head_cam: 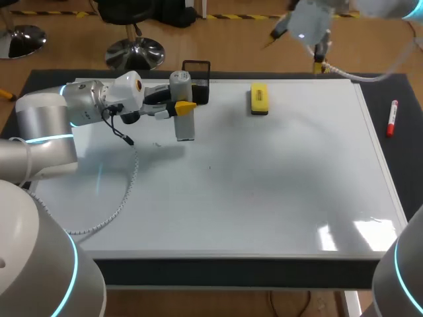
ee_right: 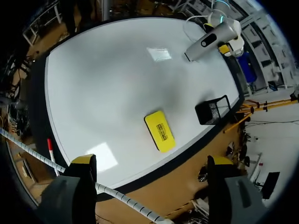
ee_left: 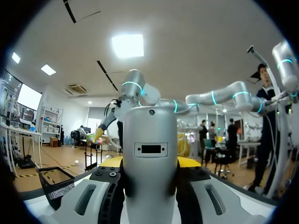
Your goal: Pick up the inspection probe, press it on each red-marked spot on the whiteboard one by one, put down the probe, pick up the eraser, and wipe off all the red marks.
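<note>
Probe (head_cam: 185, 124) is clamped in left pincer (head_cam: 184, 107), fingers touching it from both sides, over far-left part of whiteboard (head_cam: 264, 191). Cannot tell whether lower end is in contact with board surface. Left wrist view: probe (ee_left: 150, 154) fills the gap in the pincer. Black mesh basket (head_cam: 198, 71) sits just behind probe at far edge. Eraser (head_cam: 259, 98) lies flat on board, far middle, right of probe, untouched. Right pincer (ee_right: 151, 161) is raised past far-right edge of board, fingers wide apart, holding nothing. Red marker (head_cam: 391, 117) lies on bench (head_cam: 406, 152), right of board.
</note>
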Robot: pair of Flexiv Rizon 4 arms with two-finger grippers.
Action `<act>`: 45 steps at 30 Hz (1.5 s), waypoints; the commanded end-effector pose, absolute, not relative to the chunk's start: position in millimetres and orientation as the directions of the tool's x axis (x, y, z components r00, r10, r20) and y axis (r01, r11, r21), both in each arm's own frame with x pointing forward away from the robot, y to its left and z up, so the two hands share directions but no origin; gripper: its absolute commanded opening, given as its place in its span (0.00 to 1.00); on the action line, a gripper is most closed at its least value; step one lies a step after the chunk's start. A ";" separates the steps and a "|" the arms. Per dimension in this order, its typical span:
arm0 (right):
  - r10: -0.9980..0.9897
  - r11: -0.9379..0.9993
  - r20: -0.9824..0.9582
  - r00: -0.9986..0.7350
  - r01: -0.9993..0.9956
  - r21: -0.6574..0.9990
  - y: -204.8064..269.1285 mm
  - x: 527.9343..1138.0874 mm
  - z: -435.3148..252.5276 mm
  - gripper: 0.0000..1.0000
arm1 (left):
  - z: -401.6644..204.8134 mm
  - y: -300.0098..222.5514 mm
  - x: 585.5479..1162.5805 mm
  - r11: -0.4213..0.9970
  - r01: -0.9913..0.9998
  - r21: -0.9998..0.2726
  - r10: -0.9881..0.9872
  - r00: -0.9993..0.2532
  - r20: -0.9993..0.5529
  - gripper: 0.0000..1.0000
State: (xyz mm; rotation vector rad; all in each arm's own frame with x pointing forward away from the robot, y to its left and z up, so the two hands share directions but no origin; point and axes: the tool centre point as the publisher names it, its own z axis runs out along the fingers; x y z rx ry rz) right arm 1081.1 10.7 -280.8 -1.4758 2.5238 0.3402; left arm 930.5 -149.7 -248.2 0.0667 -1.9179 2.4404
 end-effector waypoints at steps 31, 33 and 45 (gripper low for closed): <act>-0.432 0.685 -0.437 -0.789 -0.602 0.410 -66.0 1062.6 -234.8 1.00 | -247.2 -149.9 930.0 -0.237 -0.054 -0.970 0.000 -0.998 0.056 0.00; -0.420 0.695 -0.426 -0.801 -0.586 0.416 -66.1 1061.7 -233.7 1.00 | -247.2 -149.9 930.0 -0.237 -0.054 -0.970 0.000 -0.998 0.056 0.00; -0.400 0.663 -0.468 -0.788 -0.601 0.446 -70.5 1053.0 -230.5 1.00 | -247.2 -149.9 930.0 -0.237 -0.054 -0.970 0.000 -0.998 0.056 0.00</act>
